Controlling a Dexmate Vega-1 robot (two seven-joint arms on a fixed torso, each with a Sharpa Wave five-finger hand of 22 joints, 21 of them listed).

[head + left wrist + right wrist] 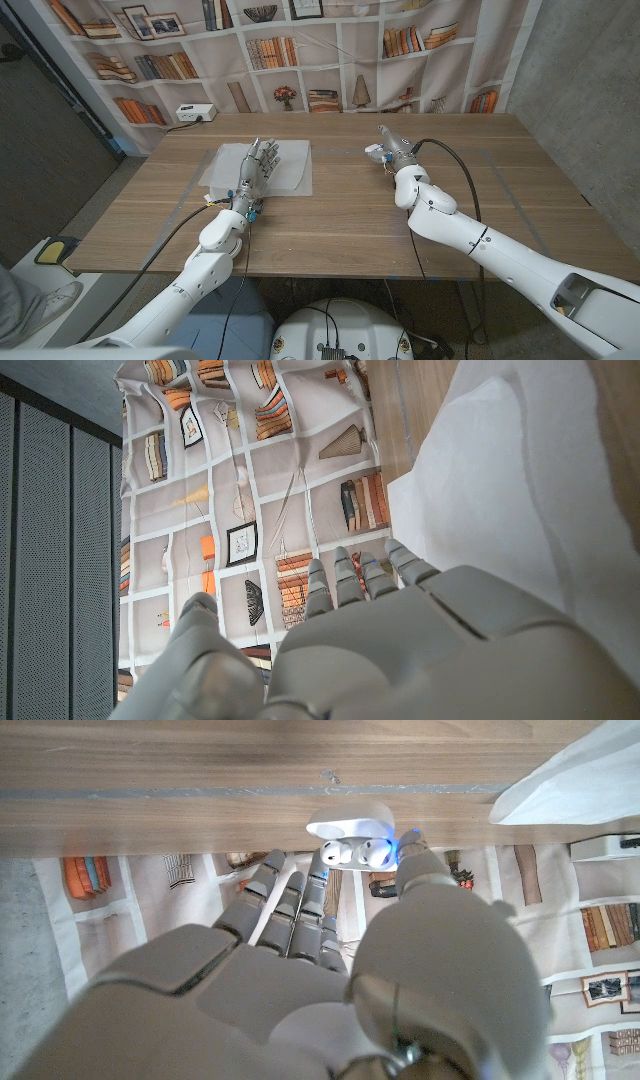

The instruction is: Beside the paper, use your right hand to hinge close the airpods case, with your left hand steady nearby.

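Your right hand point(300, 970) is at the airpods case point(352, 838), holding it between thumb and fingers. The case is open above the table point(350, 215), well apart from the paper point(290, 170), to the paper's right. Risk: the light case likely shifts or tips if your fingertip pushes sideways instead of over the hinge. The opening faces your palm, long axis across it. Left hand point(255, 168) hovers open over the paper.
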